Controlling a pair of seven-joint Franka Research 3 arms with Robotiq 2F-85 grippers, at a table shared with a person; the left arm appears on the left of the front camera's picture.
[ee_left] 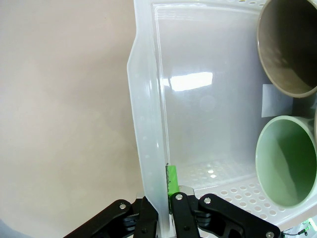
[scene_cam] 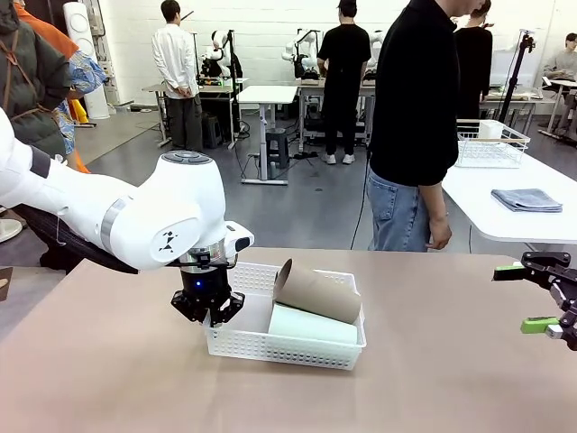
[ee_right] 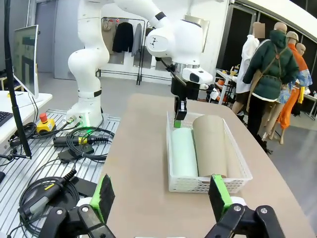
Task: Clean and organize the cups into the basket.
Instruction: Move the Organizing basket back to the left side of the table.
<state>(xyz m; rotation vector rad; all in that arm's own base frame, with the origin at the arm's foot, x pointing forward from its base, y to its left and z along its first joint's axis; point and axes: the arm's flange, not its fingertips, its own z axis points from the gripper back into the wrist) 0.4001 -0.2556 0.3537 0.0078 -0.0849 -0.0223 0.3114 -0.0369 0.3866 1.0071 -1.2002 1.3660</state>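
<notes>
Cups, one tan-brown tumbler [scene_cam: 317, 292] and one mint-green tumbler [scene_cam: 311, 325], lie in the white lattice plastic basket [scene_cam: 270, 346]; I'd drag slowly, left gripper [ee_left: 166, 198] clamped on its wall, right gripper [ee_right: 161, 196] spread and empty.

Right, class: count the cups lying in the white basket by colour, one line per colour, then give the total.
Tan-brown cups: 1
Pale mint green cups: 1
Total cups in the basket: 2
</notes>
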